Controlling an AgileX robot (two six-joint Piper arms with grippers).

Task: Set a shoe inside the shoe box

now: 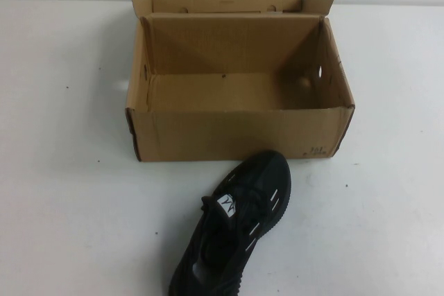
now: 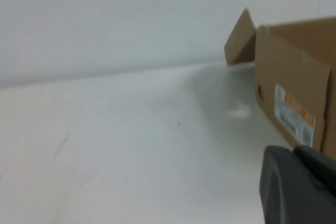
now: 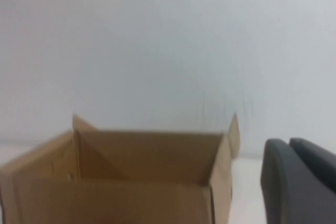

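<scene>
Box: the box (image 1: 236, 133) stands open on the white table (image 1: 62, 206), toward the far edge and about midway between the left and right edges; its long side faces the near edge.
Box contents: nothing lies inside; bare cardboard floor and walls show.
Box flaps: the far flap stands up behind the rear wall; short side flaps angle out at the far corners.
Box marks: small holes in the right-hand wall, a small dark print at the near right corner of the front wall; the left wrist view shows a white and orange label (image 2: 294, 115) on the box's end wall.
Shoe: the shoe (image 1: 232, 230) lies on the table outside the box, between the box's front wall and the near edge, toe pointing toward the box's near right corner, heel at the near edge. Its toe is up against the box.
Left claw: the left gripper (image 2: 299, 184) shows only in its wrist view, beside the box's labelled end; fingers pressed together, holding nothing.
Right claw: the right gripper (image 3: 299, 182) shows only in its wrist view, facing the open box; fingers pressed together, holding nothing.
</scene>
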